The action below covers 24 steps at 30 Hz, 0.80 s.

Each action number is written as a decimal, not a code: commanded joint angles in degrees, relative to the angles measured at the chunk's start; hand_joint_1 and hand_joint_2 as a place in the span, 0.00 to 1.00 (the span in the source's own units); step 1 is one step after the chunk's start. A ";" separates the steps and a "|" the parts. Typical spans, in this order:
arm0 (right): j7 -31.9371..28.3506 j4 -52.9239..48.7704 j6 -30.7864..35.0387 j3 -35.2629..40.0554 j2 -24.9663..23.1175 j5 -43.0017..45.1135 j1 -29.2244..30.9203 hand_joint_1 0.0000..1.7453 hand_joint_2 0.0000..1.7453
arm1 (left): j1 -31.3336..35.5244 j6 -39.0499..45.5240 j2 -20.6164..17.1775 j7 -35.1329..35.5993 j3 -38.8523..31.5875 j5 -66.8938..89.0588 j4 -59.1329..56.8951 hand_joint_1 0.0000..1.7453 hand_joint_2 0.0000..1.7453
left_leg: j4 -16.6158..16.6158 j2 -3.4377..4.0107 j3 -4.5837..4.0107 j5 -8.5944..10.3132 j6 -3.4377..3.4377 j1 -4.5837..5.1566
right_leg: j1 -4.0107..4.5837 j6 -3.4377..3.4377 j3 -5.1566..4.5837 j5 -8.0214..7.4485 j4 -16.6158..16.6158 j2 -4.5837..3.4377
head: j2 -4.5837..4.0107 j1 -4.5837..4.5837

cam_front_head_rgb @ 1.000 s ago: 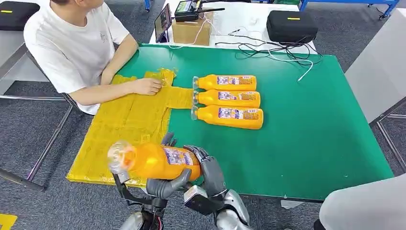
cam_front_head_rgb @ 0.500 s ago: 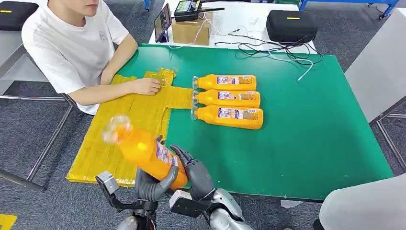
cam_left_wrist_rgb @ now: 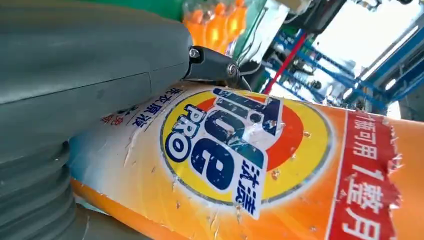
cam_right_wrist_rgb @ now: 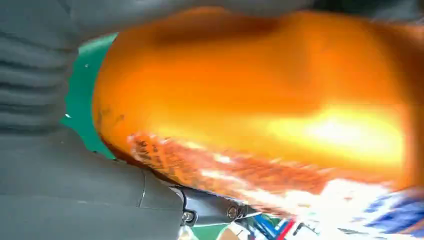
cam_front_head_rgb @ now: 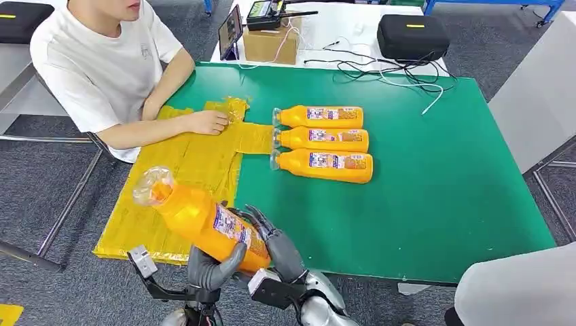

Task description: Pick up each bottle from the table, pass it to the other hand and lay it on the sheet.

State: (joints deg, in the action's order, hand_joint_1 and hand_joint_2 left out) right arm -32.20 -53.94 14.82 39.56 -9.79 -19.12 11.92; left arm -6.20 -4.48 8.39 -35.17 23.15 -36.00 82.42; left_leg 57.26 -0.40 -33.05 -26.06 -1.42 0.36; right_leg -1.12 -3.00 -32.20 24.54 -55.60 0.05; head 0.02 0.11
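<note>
An orange detergent bottle (cam_front_head_rgb: 200, 221) with a clear cap hangs tilted above the table's near edge, neck up and to the left over the yellow sheet (cam_front_head_rgb: 170, 170). My left hand (cam_front_head_rgb: 210, 268) wraps it from below. My right hand (cam_front_head_rgb: 278, 246) is letting go of its base end on the right. The left wrist view has the bottle's label (cam_left_wrist_rgb: 240, 165) pressed against my left hand (cam_left_wrist_rgb: 75, 75). In the right wrist view the bottle (cam_right_wrist_rgb: 260, 90) lies against my right hand (cam_right_wrist_rgb: 65, 195). Three more orange bottles (cam_front_head_rgb: 325, 140) lie side by side on the green table (cam_front_head_rgb: 441, 190).
A person in a white shirt sits at the table's left, one hand (cam_front_head_rgb: 207, 122) resting on the sheet's far part. Behind the table stand a cardboard box (cam_front_head_rgb: 270, 42), a black case (cam_front_head_rgb: 413, 35) and loose cables (cam_front_head_rgb: 394, 71). A grey surface (cam_front_head_rgb: 516, 292) juts in at lower right.
The held bottle has swung from lying level to tilted, neck up and left, and has shifted left toward the sheet. Both hands moved left and slightly higher with it.
</note>
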 commanded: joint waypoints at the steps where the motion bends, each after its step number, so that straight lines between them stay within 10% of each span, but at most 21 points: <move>1: -0.33 -6.26 4.29 -5.19 4.21 -2.07 -6.20 0.00 0.00 | 6.17 16.41 2.60 1.34 -4.39 8.06 -2.89 1.00 1.00 | 0.03 -0.34 0.07 -0.02 0.10 -0.13 | 0.14 0.13 0.25 0.09 0.07 0.37 | -0.02 -0.02; 11: -1.85 -10.52 8.30 -6.28 5.22 -3.36 -8.32 0.00 0.00 | 11.83 43.94 4.71 -4.83 -8.05 28.96 -8.52 1.00 1.00 | -0.02 -0.22 0.02 0.01 0.05 -0.03 | 0.04 0.07 0.17 0.01 0.04 0.17 | -0.02 -0.07; 13: -2.41 -9.65 14.26 -5.76 6.02 -8.57 -8.30 0.00 0.00 | 11.65 44.48 11.14 -4.83 -20.20 50.32 -7.23 1.00 1.00 | -0.03 -0.12 0.05 -0.01 0.06 -0.03 | 0.04 0.08 0.16 0.01 0.04 0.08 | -0.02 -0.04; 24: -4.61 -5.17 13.31 -4.63 4.62 -8.53 -7.13 0.00 0.00 | 19.34 44.48 11.45 -4.83 -39.52 82.23 -16.95 1.00 1.00 | 0.00 -0.01 0.08 -0.01 0.13 -0.09 | 0.11 0.17 0.16 -0.02 0.02 0.02 | -0.02 -0.02</move>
State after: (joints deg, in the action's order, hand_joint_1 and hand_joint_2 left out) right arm -34.91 -63.47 28.65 34.32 -5.16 -28.00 3.21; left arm 4.70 40.11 17.53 -40.00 3.34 24.67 77.18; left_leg 57.27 -0.47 -33.11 -26.05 -1.42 0.38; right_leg -1.13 -3.01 -32.19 24.52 -55.60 0.06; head 0.00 0.09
